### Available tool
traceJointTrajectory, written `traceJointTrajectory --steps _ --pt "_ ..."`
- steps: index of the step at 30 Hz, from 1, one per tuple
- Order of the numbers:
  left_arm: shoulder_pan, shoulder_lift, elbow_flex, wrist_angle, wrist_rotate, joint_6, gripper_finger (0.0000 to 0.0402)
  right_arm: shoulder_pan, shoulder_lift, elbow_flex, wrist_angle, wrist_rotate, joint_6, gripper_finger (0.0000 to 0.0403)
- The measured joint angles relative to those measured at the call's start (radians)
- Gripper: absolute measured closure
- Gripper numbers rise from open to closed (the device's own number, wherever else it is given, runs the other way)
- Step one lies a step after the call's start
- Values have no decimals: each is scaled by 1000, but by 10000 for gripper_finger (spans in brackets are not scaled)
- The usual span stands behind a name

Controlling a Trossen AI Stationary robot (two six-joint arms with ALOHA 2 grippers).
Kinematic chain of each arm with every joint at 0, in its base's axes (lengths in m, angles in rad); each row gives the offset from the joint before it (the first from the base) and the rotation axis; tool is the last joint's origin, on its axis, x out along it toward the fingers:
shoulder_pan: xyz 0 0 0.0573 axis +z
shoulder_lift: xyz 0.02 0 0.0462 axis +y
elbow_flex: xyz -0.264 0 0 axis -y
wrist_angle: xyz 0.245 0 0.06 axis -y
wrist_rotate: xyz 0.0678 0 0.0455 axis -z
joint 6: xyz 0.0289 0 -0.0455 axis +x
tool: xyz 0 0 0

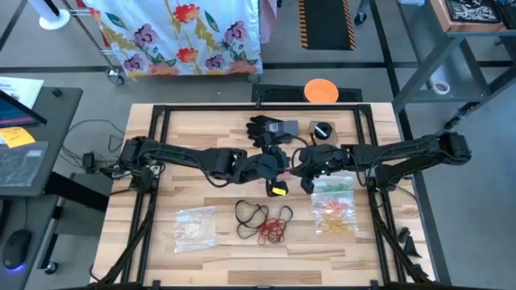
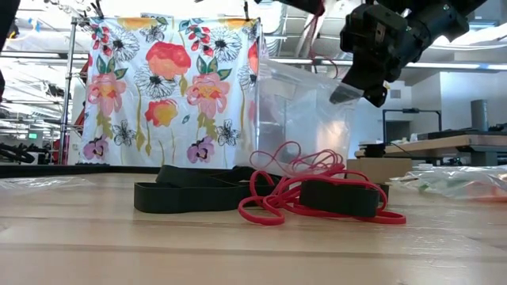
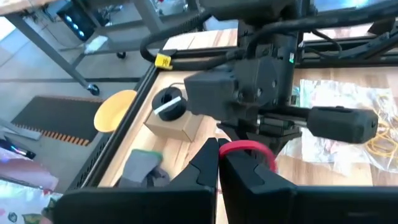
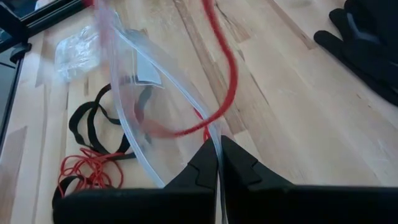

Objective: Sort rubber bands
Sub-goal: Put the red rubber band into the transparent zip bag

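We read this moment as the bagging step. The left gripper (image 3: 217, 163), just on the right arm's side of the middle of the loose pile (image 1: 262, 221) of black and red rubber bands and slightly farther from the table's front edge, has its fingers pressed together on a red band (image 3: 245, 149). The right gripper (image 4: 219, 163), close beside it above the same pile, pinches the rim of a clear plastic bag (image 4: 134, 93) held up off the table (image 1: 210, 181).

In the right wrist view the red band (image 4: 227, 74) hangs as a long loop. Its long axis runs steeply down from the left gripper, and its lower end curves across the bag's mouth, apparently just inside it; we cannot tell how far it has entered.

In our judgement the next move calls for lowering the band deeper into the bag and then spreading the left fingers, while the right gripper keeps the mouth open.

Relative to the pile:
- A bag of yellow and green bands (image 1: 334, 205) lies on the right arm's side.
- A bag of pale bands (image 1: 196, 228) lies on the left arm's side.
- A black glove (image 1: 266, 127) lies well beyond, toward the far edge.
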Motion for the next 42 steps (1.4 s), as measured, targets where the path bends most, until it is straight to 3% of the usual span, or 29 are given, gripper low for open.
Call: traceJointTrajectory --steps 16,42 --pt "-65 0 0 38 2 24 401 0 0 0 0 0 0 391" --pt "-74 -7 0 73 2 45 401 0 0 0 0 0 0 391"
